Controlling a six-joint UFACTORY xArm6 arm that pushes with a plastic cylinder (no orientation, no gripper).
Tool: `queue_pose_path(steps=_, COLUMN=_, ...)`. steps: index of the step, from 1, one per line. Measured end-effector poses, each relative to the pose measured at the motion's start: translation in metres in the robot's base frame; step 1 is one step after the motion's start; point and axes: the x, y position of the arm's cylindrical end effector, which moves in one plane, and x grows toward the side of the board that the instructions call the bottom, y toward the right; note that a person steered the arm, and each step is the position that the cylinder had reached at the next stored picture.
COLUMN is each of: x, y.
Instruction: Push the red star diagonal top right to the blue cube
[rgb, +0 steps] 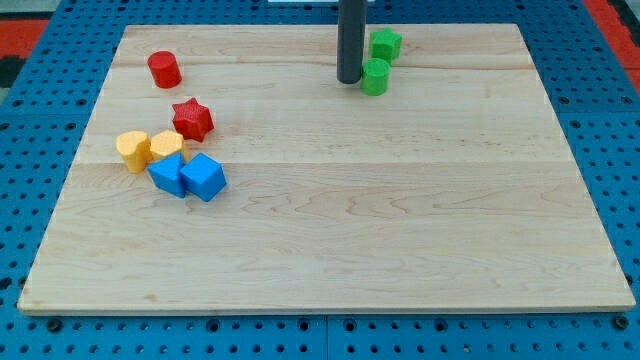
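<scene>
The red star (193, 119) lies on the wooden board at the view's left, just above and left of the blue cube (204, 177). A second blue block (169, 175) touches the cube's left side. My tip (349, 79) is near the view's top centre, far to the right of the red star and the blue cube, right beside a green cylinder (375, 77).
A red cylinder (164, 69) sits at the upper left. Two yellow blocks (132, 150) (166, 146) lie left of and below the star. A second green block (385, 44) sits at the top, above the green cylinder. The board's edge (320, 305) meets a blue pegboard.
</scene>
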Motion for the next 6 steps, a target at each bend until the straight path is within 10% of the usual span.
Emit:
queue_pose_path(steps=4, x=0.072, y=-0.301)
queue_pose_path(steps=6, x=0.073, y=-0.245)
